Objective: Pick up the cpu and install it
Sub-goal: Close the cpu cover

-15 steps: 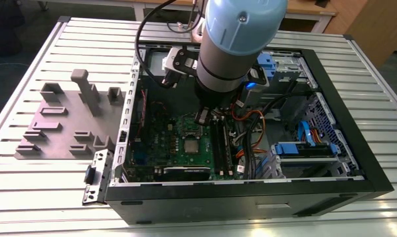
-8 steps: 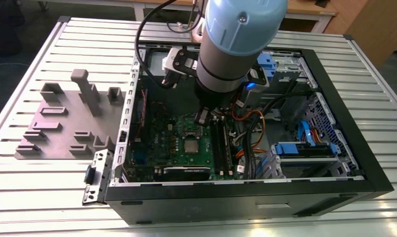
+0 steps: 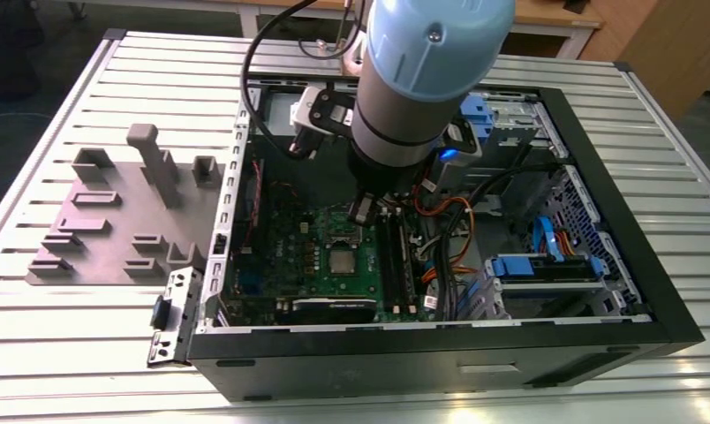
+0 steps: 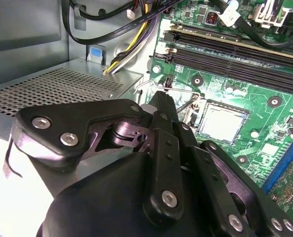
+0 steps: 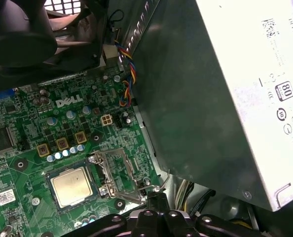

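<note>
In the exterior view an open computer case (image 3: 638, 265) lies on the slatted counter (image 3: 49, 106), and the arm (image 3: 432, 79) reaches down into it, with the end effector (image 3: 365, 210) low over the green board (image 3: 290, 256). The cpu (image 3: 345, 260) lies flat on that board, just beside the tips. In the second wrist view the end effector (image 4: 161, 98) looks clenched, its black fingers (image 4: 162, 148) drawn together to a narrow point with nothing held that I can see. The cpu (image 4: 221, 121) sits square in its socket, apart from the tips and just beyond them. In the first wrist view the cpu (image 5: 71, 186) rests in the socket beside the big grey box (image 5: 225, 98), the socket frame (image 5: 116, 175) stands swung open next to it, and the end effector (image 5: 156, 197) is at the thin wire lever (image 5: 159, 187); I cannot tell whether it touches the wire. By my judgement the chip is already placed and the work is now at the retention hardware. Any move here calls for small, steady travel, since the tips stand close to the bare chip and the open frame.
</note>
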Controlling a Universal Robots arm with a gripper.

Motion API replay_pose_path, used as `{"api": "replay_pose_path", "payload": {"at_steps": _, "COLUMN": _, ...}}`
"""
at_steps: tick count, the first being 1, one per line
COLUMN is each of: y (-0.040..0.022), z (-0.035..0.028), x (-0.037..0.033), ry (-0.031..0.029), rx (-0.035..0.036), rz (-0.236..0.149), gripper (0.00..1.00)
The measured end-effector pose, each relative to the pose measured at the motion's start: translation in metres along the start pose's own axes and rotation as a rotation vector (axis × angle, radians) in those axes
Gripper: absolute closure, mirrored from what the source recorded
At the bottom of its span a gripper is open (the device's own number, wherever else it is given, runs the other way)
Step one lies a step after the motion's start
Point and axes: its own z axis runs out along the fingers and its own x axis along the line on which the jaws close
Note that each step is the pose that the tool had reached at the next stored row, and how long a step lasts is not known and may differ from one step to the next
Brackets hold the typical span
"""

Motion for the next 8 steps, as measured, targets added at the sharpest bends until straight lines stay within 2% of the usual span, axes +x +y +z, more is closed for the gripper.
{"api": "replay_pose_path", "payload": {"at_steps": 8, "y": -0.0009, "z": -0.0009, "x": 0.0026, "ry": -0.0001, "rx": 0.0000, "rz": 0.000, "gripper": 0.89}}
